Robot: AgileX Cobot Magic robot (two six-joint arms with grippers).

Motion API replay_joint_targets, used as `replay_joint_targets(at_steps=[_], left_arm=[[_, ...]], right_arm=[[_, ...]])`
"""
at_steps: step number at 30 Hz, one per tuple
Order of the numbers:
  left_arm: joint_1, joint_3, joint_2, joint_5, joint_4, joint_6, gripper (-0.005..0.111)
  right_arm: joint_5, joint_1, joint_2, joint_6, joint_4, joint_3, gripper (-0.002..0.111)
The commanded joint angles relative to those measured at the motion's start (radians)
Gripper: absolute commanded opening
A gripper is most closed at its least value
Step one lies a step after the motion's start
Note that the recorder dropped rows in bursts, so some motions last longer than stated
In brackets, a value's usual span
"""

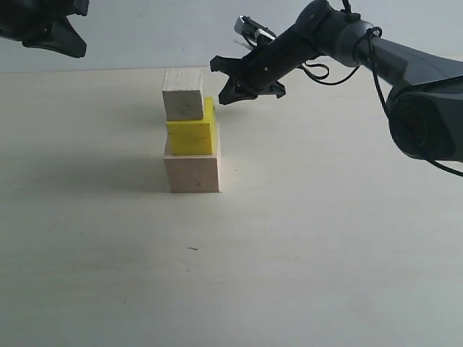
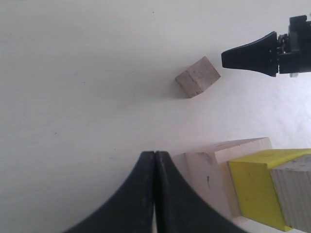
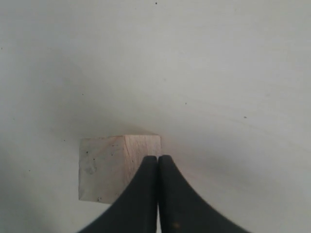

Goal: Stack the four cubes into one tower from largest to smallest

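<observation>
1. Tower [image 1: 191,137] is three high: big cube [image 1: 192,172] at the bottom, yellow cube [image 1: 192,136] on it, small cube [image 1: 182,94] on top. The upper two sit off-centre toward the left arm's side.
2. Smallest cube [image 2: 197,77] lies alone on the table [image 1: 325,253], apart from the tower, behind it in the exterior view.
3. Right gripper [image 3: 158,161] has its fingers pressed together and holds nothing. The smallest cube sits just under and ahead of the tips, partly hidden behind one finger. Can't tell if they touch.
4. The left wrist view shows the right gripper's tip pointing at the smallest cube, near it, with a gap between them.
5. Left gripper has its fingers together and is empty. The tower's base is well below and away from its tips. In the exterior view it hangs high, well apart from the tower.
</observation>
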Motion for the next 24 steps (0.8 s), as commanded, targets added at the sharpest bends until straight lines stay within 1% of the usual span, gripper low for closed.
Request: replay_joint_targets(at_steps=[1, 10, 17, 24], left_arm=[[0.001, -0.006, -0.008, 0.004, 0.002, 0.005, 0.0], [0.001, -0.006, -0.008, 0.004, 0.002, 0.005, 0.0], [0.001, -0.006, -0.008, 0.006, 0.002, 0.007, 0.0], [0.001, -0.006, -0.008, 0.006, 0.002, 0.007, 0.0]], right_arm=[[-0.014, 0.012, -0.001, -0.002, -0.032, -0.01, 0.0], [-0.011, 0.037, -0.001, 0.002, -0.033, -0.01, 0.0], [0.006, 0.037, -0.001, 0.002, -0.031, -0.01, 0.0], [0.022, 0.037, -0.001, -0.016, 0.027, -0.01, 0.0]])
